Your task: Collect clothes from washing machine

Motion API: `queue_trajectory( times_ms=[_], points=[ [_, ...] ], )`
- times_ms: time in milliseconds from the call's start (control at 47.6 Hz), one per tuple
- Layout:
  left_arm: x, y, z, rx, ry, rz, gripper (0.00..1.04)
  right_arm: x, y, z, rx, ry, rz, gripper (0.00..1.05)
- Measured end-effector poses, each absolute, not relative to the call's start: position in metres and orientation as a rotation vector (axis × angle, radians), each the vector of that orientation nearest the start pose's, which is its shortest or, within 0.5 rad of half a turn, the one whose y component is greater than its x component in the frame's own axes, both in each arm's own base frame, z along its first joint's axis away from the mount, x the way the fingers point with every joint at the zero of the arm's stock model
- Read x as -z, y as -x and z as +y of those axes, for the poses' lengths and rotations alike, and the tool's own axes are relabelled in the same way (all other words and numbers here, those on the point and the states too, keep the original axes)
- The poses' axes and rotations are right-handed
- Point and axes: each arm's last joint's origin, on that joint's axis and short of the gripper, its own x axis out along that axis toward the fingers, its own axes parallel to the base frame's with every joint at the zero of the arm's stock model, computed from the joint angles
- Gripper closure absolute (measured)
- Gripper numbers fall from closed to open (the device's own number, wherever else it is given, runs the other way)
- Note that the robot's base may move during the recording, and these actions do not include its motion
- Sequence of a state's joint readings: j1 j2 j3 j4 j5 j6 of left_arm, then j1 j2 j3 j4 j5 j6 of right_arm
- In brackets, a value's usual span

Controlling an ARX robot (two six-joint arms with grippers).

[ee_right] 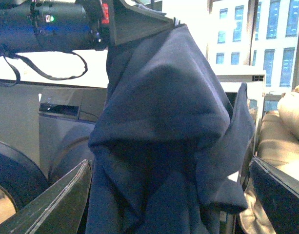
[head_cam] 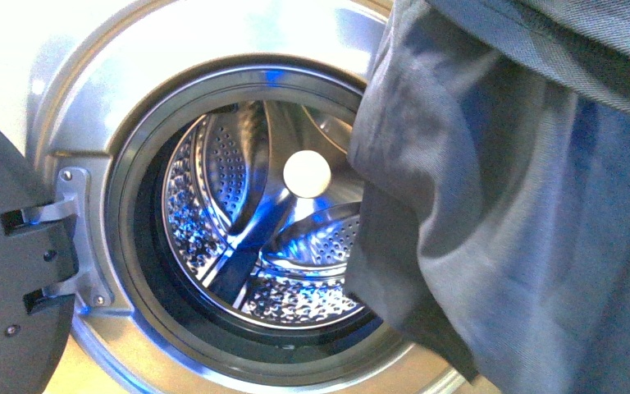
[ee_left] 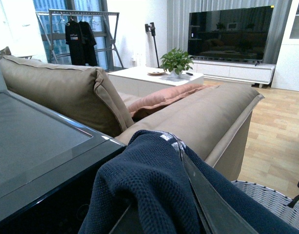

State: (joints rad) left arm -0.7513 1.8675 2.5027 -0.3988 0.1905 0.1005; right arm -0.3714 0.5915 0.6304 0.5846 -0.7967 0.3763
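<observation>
The washing machine [head_cam: 90, 107] fills the front view with its round door [head_cam: 8, 271] swung open to the left. Its steel drum [head_cam: 238, 222] shows nothing inside. The dark navy clothes [head_cam: 525, 213] hang limp at the right, in front of the drum opening. In the left wrist view my left gripper [ee_left: 164, 161] is shut on the clothes [ee_left: 139, 190], which drape over its fingers [ee_left: 208, 200] beside the machine's black top [ee_left: 37, 141]. In the right wrist view the clothes [ee_right: 164, 136] hang from the left gripper [ee_right: 139, 24]. My right gripper [ee_right: 169, 195] is open, its fingers [ee_right: 51, 204] on either side of the hanging fabric.
A woven grey-white basket [ee_left: 271, 200] stands on the wood floor below the left gripper. A beige sofa [ee_left: 61, 87] with cushions backs onto the machine. Beyond it are a white low table [ee_left: 149, 78], a TV [ee_left: 232, 31] and a clothes rack [ee_left: 81, 34].
</observation>
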Motion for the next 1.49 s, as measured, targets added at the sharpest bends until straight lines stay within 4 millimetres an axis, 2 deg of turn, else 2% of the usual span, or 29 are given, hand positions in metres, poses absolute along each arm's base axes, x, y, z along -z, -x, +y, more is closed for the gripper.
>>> queue_trajectory(
  times_ms=[294, 441, 546, 630, 693, 798, 1093, 1303, 1492],
  points=[
    [-0.572, -0.254, -0.244, 0.924, -0.025, -0.282, 0.98, -0.435, -0.141, -0.017, -0.449, 0.088, -0.528, 0.08],
    [-0.572, -0.254, -0.244, 0.924, -0.024, -0.282, 0.98, -0.446, -0.171, -0.016, -0.452, 0.104, -0.457, 0.08],
    [-0.572, -0.254, -0.244, 0.924, -0.024, -0.282, 0.98, -0.435, -0.199, -0.015, -0.499, 0.081, -0.357, 0.08],
    [-0.572, -0.254, -0.244, 0.924, -0.024, -0.282, 0.98, -0.415, -0.229, -0.014, -0.584, 0.015, -0.249, 0.08],
    [-0.572, -0.254, -0.244, 0.924, -0.025, -0.282, 0.98, -0.406, -0.238, -0.009, -0.644, -0.025, -0.211, 0.08],
    [-0.572, -0.254, -0.244, 0.924, -0.024, -0.282, 0.98, -0.399, -0.238, 0.001, -0.739, -0.061, -0.2, 0.08],
    [-0.572, -0.254, -0.244, 0.924, -0.025, -0.282, 0.98, -0.369, -0.222, 0.038, -0.995, -0.138, -0.13, 0.08],
    [-0.572, -0.254, -0.245, 0.924, -0.025, -0.282, 0.98, -0.352, -0.22, 0.043, -1.005, -0.149, -0.105, 0.08],
    [-0.572, -0.254, -0.245, 0.924, -0.025, -0.281, 0.98, -0.339, -0.227, 0.045, -0.997, -0.173, -0.083, 0.08]
  ],
)
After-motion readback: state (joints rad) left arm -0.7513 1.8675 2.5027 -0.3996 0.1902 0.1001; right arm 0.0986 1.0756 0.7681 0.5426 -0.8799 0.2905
